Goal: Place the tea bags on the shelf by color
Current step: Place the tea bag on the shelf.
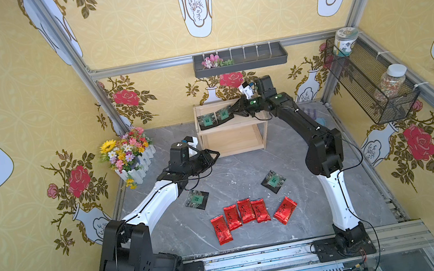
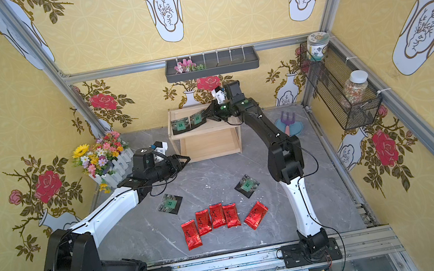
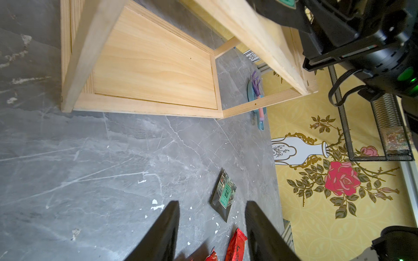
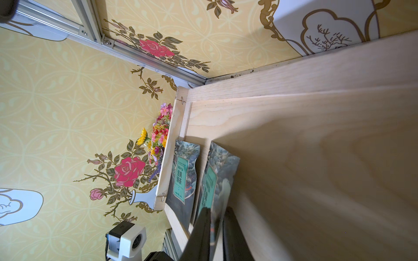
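Loosely, black tea bag sits between parted jaws of right gripper

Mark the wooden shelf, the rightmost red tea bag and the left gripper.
wooden shelf (image 1: pixel 233 141): a top view, lower tier board
rightmost red tea bag (image 1: pixel 285 210): a top view, packet's middle
left gripper (image 3: pixel 212 203): left wrist view, midway between fingertips

Your shelf stands at the back of the counter, below the wall tray, with the flower box to its left. Two square tea bags lie side by side at the left end of its top tier. Two more square tea bags lie well apart on the counter before it. The oblong tea bags lie in a row nearer the front edge.
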You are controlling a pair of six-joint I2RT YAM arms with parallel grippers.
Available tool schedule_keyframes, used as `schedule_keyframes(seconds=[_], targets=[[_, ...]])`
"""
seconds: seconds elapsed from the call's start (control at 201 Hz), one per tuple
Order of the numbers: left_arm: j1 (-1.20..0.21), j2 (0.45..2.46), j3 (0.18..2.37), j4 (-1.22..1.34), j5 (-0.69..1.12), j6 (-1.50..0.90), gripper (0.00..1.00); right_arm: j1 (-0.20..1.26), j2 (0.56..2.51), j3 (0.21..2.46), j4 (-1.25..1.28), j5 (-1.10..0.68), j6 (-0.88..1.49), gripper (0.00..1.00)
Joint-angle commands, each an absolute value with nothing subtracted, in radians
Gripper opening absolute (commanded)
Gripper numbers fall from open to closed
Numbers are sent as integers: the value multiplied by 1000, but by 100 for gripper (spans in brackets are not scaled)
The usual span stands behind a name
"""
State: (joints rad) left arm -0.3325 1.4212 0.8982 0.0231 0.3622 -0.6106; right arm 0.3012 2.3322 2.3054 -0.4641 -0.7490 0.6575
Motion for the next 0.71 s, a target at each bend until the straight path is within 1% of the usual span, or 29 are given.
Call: schedule_keyframes(seconds=[0.0, 0.095, 0.314, 0.473, 0.548, 0.637, 0.702], targets=[[-330, 1425, 901, 44, 373, -611, 52, 307, 2341, 2322, -478, -741, 642, 19], [-328, 1422, 899, 44, 370, -611, 53, 308, 2346, 2328, -487, -740, 636, 21], [-328, 1409, 890, 43, 368, -612, 52, 297, 2310, 2328, -511, -705, 605, 28], [-329, 1390, 882, 37, 369, -615, 53, 291, 2257, 2327, -540, -673, 569, 37], [-328, 1377, 874, 33, 367, -618, 53, 290, 2223, 2315, -557, -655, 550, 39], [-327, 1355, 849, 32, 358, -628, 53, 297, 2152, 2225, -547, -625, 524, 42], [-328, 1339, 827, 30, 355, -643, 53, 309, 2079, 2118, -531, -587, 493, 45]])
